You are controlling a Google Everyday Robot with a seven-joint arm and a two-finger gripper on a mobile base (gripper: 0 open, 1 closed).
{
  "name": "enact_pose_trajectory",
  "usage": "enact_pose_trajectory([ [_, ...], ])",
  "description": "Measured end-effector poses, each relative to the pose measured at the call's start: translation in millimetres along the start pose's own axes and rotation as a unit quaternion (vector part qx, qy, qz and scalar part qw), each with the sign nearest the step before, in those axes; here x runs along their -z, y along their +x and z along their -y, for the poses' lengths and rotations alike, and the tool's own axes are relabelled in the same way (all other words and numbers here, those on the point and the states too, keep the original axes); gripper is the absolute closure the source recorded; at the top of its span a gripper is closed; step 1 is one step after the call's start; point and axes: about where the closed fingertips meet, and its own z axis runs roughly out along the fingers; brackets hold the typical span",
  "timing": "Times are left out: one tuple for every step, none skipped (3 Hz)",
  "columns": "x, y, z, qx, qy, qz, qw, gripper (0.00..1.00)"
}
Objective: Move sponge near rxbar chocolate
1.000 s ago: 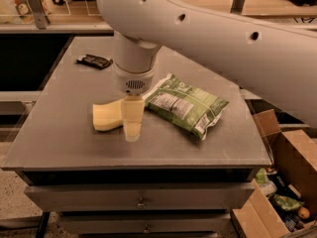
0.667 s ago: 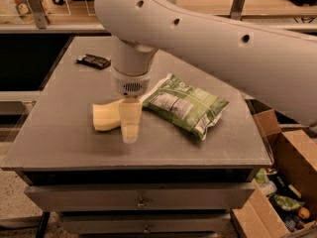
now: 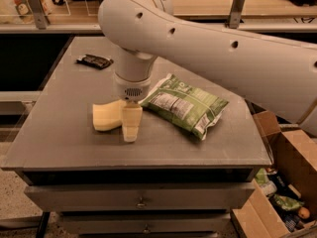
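Note:
The pale yellow sponge lies on the grey table, left of centre towards the front. My gripper hangs straight down from the white arm and stands at the sponge's right end, covering that end. The rxbar chocolate, a small flat dark bar, lies at the table's far left, well apart from the sponge and the gripper.
A green-and-white snack bag lies just right of the gripper, almost against it. The big white arm spans the table's right half. A cardboard box with items stands on the floor at right. A shelf runs behind the table.
The arm's upper part has shifted a little to the left. The gripper and the sponge stay at about the same spot on the table.

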Motion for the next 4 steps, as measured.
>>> enact_pose_trajectory([
  [-1.2, 6.4, 3.8, -0.01, 0.005, -0.005, 0.9999, 0.41],
  [-0.1, 6.0, 3.6, -0.01, 0.005, -0.005, 0.9999, 0.64],
  [5.4, 5.0, 4.2, -0.01, 0.005, -0.005, 0.9999, 0.87],
  [5.8, 4.9, 4.3, -0.01, 0.005, -0.005, 0.9999, 1.0],
])
